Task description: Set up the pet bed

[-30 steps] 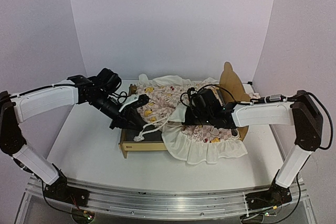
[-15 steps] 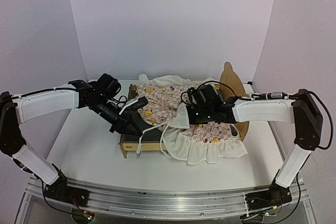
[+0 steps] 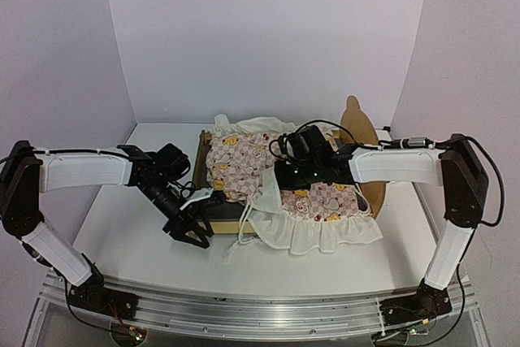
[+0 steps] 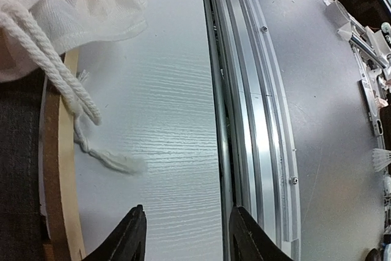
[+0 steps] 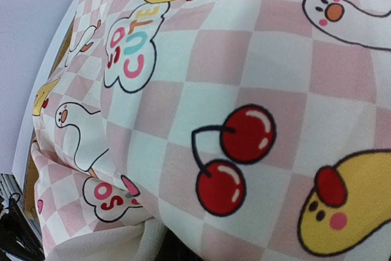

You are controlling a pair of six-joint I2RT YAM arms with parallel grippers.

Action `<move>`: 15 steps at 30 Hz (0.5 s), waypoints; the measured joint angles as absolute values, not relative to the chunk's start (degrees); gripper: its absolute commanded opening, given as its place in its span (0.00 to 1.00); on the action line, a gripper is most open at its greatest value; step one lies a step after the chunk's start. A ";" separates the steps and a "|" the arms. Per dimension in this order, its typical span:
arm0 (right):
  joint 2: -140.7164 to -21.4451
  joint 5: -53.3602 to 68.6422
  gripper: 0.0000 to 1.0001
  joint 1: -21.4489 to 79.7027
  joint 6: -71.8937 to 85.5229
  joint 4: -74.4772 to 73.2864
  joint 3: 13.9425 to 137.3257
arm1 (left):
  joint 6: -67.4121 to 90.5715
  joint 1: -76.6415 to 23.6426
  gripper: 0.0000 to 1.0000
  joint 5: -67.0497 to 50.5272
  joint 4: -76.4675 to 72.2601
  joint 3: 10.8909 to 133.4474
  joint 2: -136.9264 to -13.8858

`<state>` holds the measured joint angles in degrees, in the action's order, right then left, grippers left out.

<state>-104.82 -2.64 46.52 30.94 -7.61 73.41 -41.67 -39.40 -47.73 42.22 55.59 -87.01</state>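
The pet bed (image 3: 361,140), light wood with an eared headboard at the right, lies across the table under a pink checked duck quilt (image 3: 244,160). The quilt's cream ruffle (image 3: 325,233) hangs over the front side. My left gripper (image 3: 195,232) stands open just in front of the bed's near left corner. In the left wrist view its fingers (image 4: 131,236) hold nothing, and the bed's wooden rail (image 4: 61,181), grey base (image 4: 18,169) and a white cord (image 4: 58,80) lie to their left. My right gripper (image 3: 284,176) is shut on the quilt (image 5: 244,90) mid-bed. Fabric hides its fingers in the right wrist view.
An aluminium rail (image 3: 260,302) runs along the table's near edge, close to my left gripper's right finger (image 4: 244,236). White walls close the back and both sides. A loose cord end (image 3: 234,247) trails on the table in front of the bed.
My left gripper has opened, let go of the quilt's cord and dropped toward the table's near edge. My right gripper has moved left with the quilt, which now covers more of the bed.
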 measured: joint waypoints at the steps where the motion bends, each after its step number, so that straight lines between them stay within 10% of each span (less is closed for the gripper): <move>1: -105.05 -2.40 0.00 46.52 30.96 -7.60 73.54 | -42.88 -39.47 0.48 -47.49 42.27 55.87 -87.05; 9: -105.73 -1.27 0.00 46.52 30.98 -7.82 74.43 | -35.52 -39.70 0.37 -40.61 34.14 58.03 -86.98; 15: -105.73 -1.23 0.00 46.52 30.41 -7.87 74.72 | -26.29 -48.42 0.54 -34.98 22.45 43.94 -79.23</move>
<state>-105.73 -1.23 46.52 30.41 -7.87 74.72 -26.29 -48.42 -34.98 22.45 43.94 -79.23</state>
